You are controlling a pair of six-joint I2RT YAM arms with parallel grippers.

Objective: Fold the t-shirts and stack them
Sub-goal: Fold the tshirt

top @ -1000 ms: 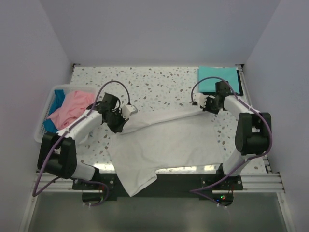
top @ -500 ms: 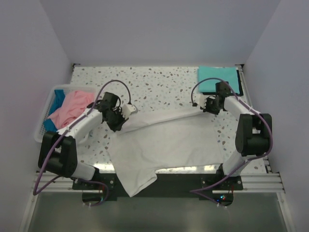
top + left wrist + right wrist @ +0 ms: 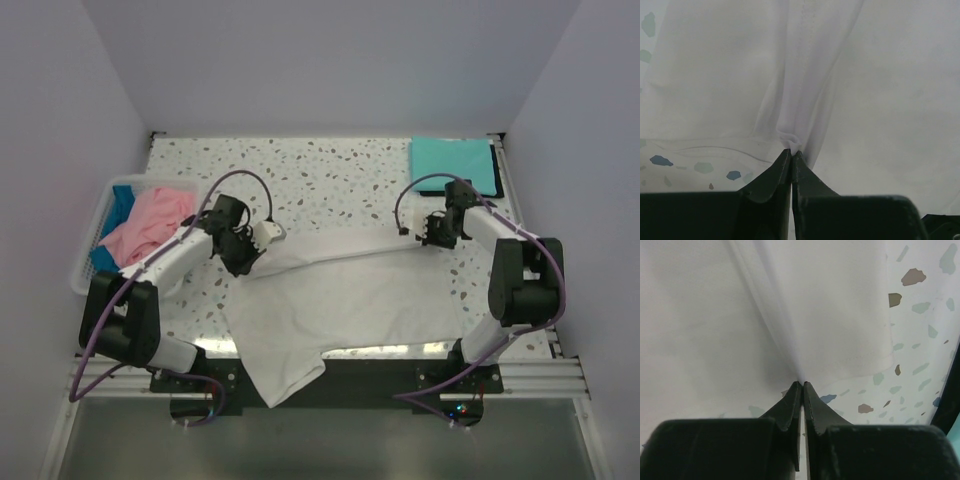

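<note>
Plain white shirt (image 3: 345, 295) in the middle, teal shirt (image 3: 450, 160) at 1 o'clock, pink shirt (image 3: 150, 222) and blue shirt (image 3: 122, 205) at 9 in a white basket (image 3: 84, 262). And the table (image 3: 330, 185) is white terrazzo with brown, grey and greenish flecks.

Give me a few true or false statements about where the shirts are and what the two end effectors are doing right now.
1. The left end effector and the right end effector are each shut on the white t-shirt. True.
2. The pink t-shirt lies in the basket on the left arm's side. True.
3. The teal t-shirt is crumpled in the basket. False: it lies folded flat at the far right corner of the table.
4. The white t-shirt lies wholly on the table. False: part of it hangs over the near edge, between the arm bases.
</note>
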